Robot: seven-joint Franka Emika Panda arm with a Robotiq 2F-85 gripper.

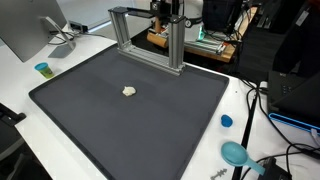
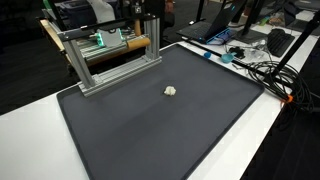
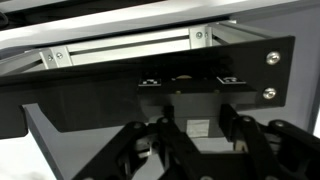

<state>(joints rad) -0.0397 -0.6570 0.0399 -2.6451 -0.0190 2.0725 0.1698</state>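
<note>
My gripper (image 3: 203,135) shows at the bottom of the wrist view with its two dark fingers apart and most likely something between them. It hangs at the back of the table, over the aluminium frame (image 1: 150,45), and looks down on the frame's bar (image 3: 130,50) and a black panel (image 3: 150,95). In both exterior views only its dark body shows above the frame (image 1: 168,14) (image 2: 150,14). A small white crumpled lump (image 1: 129,91) (image 2: 171,90) lies alone in the middle of the dark mat (image 1: 90,120) (image 2: 150,140), far from the gripper.
A teal cup (image 1: 42,69) and a monitor (image 1: 25,30) stand beside the mat. A blue cap (image 1: 227,121), a teal round object (image 1: 235,153) and cables (image 2: 265,70) lie along the opposite edge. Lab equipment stands behind the frame.
</note>
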